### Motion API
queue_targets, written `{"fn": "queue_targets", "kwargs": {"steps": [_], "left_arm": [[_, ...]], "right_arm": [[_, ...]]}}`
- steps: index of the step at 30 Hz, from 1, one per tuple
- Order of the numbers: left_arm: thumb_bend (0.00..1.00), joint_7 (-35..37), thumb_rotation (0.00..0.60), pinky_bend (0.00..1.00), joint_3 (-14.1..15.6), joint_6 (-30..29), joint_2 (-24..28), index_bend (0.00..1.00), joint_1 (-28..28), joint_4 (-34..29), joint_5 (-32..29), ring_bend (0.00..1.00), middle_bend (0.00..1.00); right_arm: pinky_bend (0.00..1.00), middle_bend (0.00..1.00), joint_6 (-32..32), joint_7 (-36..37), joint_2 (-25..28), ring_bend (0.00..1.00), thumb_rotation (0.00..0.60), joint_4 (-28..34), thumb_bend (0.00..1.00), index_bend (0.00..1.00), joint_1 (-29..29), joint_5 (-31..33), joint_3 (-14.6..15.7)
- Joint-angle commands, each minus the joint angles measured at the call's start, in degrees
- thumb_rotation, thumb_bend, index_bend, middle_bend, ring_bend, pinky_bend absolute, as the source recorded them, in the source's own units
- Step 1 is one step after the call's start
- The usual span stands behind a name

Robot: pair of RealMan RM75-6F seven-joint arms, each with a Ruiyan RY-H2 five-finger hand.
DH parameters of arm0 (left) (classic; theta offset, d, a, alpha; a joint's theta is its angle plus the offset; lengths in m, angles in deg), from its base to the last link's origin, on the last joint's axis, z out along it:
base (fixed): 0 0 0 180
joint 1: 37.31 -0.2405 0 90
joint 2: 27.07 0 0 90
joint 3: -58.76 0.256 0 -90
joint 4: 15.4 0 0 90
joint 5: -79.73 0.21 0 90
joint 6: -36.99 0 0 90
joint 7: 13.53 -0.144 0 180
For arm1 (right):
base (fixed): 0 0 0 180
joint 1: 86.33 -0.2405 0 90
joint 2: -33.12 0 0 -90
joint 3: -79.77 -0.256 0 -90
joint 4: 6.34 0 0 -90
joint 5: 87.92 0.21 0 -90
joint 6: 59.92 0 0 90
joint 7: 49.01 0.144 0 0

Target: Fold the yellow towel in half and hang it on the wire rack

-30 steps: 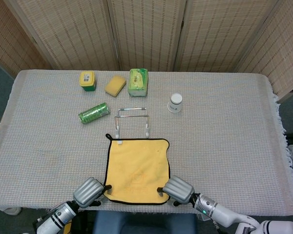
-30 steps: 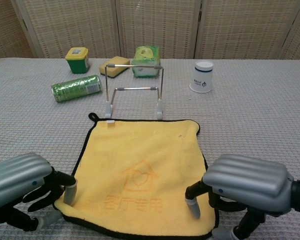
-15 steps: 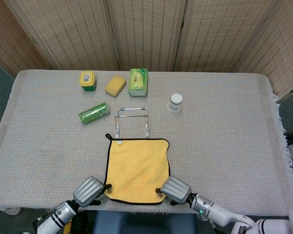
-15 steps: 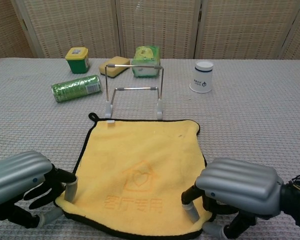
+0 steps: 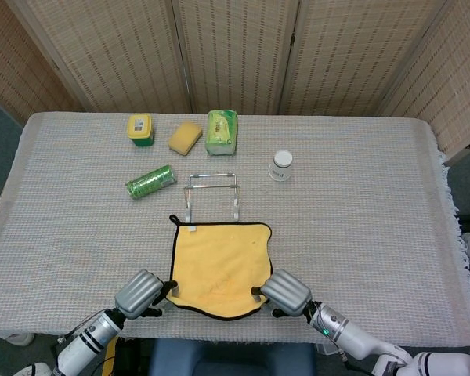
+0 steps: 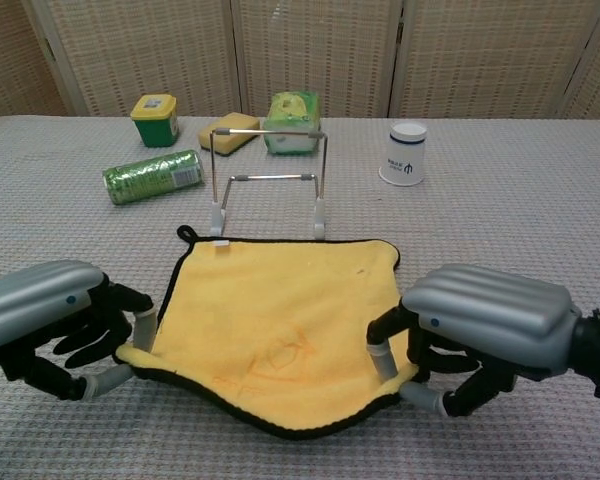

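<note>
Chest view is showing the left robot hand (image 6: 55,325) and the right robot hand (image 6: 470,335) each pinching a near corner of the square yellow towel with black edging (image 6: 280,320). Compared with a second ago, that near edge is now rising off the grey woven counter (image 6: 520,210) and sagging between them, while the far edge is lying just before the silver wire rack (image 6: 268,180). Folding is beginning.
</note>
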Motion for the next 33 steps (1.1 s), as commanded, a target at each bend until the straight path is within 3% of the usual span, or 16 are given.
{"fn": "queue_targets", "kwargs": {"steps": [1, 17, 22, 33], "left_arm": [[0.48, 1.2, 0.600, 0.94, -1.4, 1.5, 2.0, 0.58, 1.4, -2.6, -1.5, 0.85, 0.87], [0.48, 0.8, 0.600, 0.94, -0.9, 3.5, 9.1, 0.57, 2.8, -10.9, -1.9, 0.85, 0.87], [0.48, 1.1, 0.600, 0.94, -2.2, 5.2, 8.6, 0.57, 3.7, -10.4, -4.0, 0.85, 0.87], [0.48, 1.9, 0.600, 0.94, -7.9, 14.9, 8.2, 0.56, 9.2, -7.2, -13.5, 0.85, 0.87]], "right_arm": [[0.98, 0.97, 0.4, 0.3, 0.8, 1.00, 0.600, 1.5, 0.48, 0.57, 0.1, 0.7, -0.3], [0.98, 0.97, 3.9, -1.3, 6.3, 1.00, 0.600, 8.5, 0.47, 0.57, 2.4, -0.2, 2.1], [0.98, 0.97, 3.7, -2.0, 5.8, 1.00, 0.600, 7.6, 0.48, 0.57, 2.1, 1.5, 0.3], [0.98, 0.97, 0.9, -6.1, 2.4, 1.00, 0.600, 4.3, 0.47, 0.57, -0.5, 7.9, -5.6]]}}
